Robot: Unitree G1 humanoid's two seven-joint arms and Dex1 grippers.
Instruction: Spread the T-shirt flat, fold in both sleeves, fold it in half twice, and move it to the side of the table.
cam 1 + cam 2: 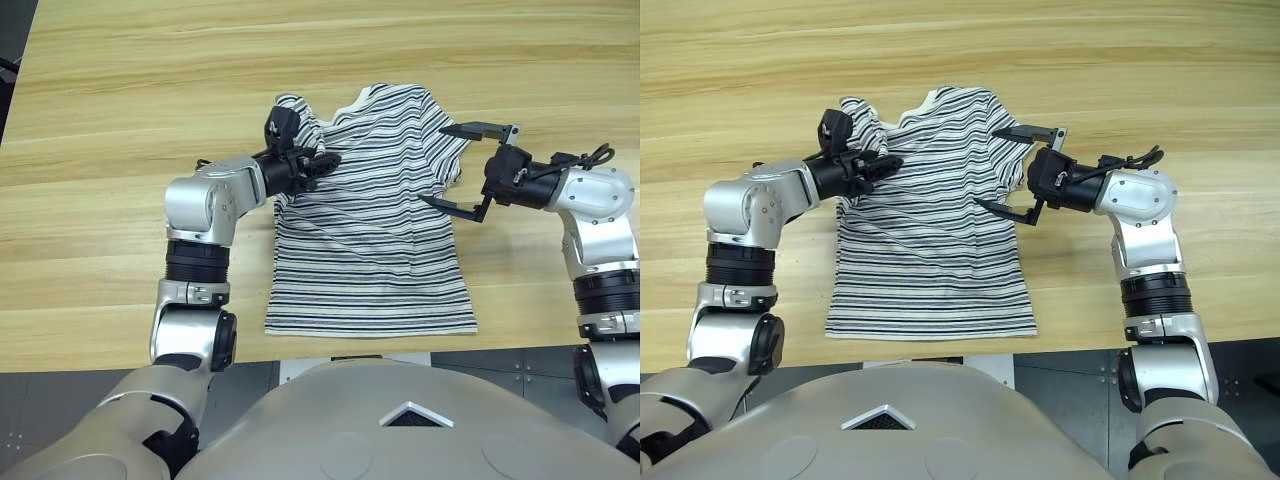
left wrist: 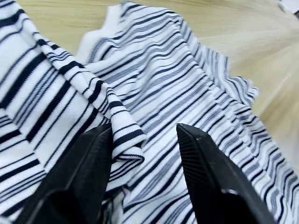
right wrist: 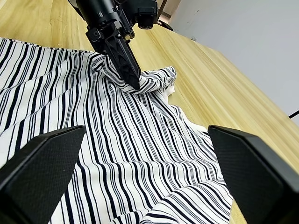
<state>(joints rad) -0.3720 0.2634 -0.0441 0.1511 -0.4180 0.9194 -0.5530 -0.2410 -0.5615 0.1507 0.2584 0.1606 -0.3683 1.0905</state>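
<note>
Sleeve-fold step, I reckoned: left pincer (image 2: 145, 133) sat open around the T-shirt (image 1: 370, 250)'s sleeve hem (image 2: 125, 140), right pincer (image 1: 432, 163) gaped by the other sleeve (image 1: 448, 165), both needed closing.

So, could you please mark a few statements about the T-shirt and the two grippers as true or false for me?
1. The T-shirt lies on the wooden table, collar away from the robot. True.
2. The right gripper is shut on the right sleeve. False: its fingers stand wide apart at that sleeve.
3. The left sleeve has its hem between the fingers of the left gripper. True.
4. The shirt is already folded in half. False: its body lies at full length.
5. The shirt's bottom hem hangs over the table's near edge. False: it lies on the table, just inside the edge.
</note>
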